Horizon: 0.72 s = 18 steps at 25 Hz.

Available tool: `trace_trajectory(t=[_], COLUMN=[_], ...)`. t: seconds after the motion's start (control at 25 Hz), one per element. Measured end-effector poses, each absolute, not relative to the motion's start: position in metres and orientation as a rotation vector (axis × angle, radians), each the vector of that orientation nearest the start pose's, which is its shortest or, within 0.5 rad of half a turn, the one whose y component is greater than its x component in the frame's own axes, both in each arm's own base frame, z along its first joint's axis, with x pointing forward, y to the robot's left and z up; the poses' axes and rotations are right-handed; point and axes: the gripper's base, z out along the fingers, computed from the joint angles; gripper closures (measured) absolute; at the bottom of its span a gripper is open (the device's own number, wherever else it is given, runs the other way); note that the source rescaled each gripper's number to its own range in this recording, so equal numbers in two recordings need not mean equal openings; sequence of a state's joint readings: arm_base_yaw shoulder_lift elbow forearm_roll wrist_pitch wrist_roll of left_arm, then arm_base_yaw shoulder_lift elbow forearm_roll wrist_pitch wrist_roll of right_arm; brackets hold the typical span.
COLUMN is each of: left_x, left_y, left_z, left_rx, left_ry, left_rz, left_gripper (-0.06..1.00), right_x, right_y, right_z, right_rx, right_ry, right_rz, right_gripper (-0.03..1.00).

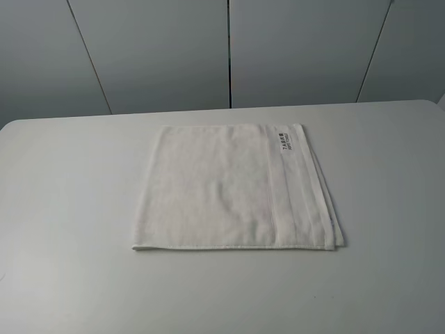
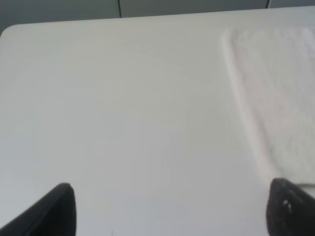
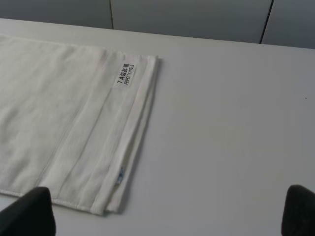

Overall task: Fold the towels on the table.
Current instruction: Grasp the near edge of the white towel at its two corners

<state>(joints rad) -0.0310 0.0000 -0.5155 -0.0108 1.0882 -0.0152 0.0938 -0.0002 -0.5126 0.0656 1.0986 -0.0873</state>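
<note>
So I'm looking at the overhead view, and the towel (image 1: 233,188) is lying flat around the middle of the bench (image 1: 69,209), a touch right of centre. It's sitting there as a stack of several layers, and the layers are fanning out a little along the right edge. The woven band (image 3: 98,132) is running down that right side, with the small dark-text label (image 3: 125,75) showing at the far right corner.

Neither arm is showing up in the overhead view. The left hand (image 2: 174,211) is standing wide apart and gripping nothing. It's facing mostly bare bench, with the towel's left edge just beside one fingertip. The right hand (image 3: 167,214) is spread wide and empty too, and it's looking over the towel's near right corner.
</note>
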Motion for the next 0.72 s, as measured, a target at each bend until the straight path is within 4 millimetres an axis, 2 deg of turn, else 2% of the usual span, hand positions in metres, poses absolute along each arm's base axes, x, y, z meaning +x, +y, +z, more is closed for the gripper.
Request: trace_trajectory(t=[0.72], left_x=[-0.0079], left_y=[-0.0006], left_z=[0.2793], left_rx=[0.017], left_ry=[2.056], left_rz=[-0.042], left_gripper=[-0.04], right_x=[-0.0085], right_y=[0.0045], right_z=[0.2778], right_rx=[-0.192], right_ry=[2.060], right_rz=[0.083], right_gripper=[-0.03])
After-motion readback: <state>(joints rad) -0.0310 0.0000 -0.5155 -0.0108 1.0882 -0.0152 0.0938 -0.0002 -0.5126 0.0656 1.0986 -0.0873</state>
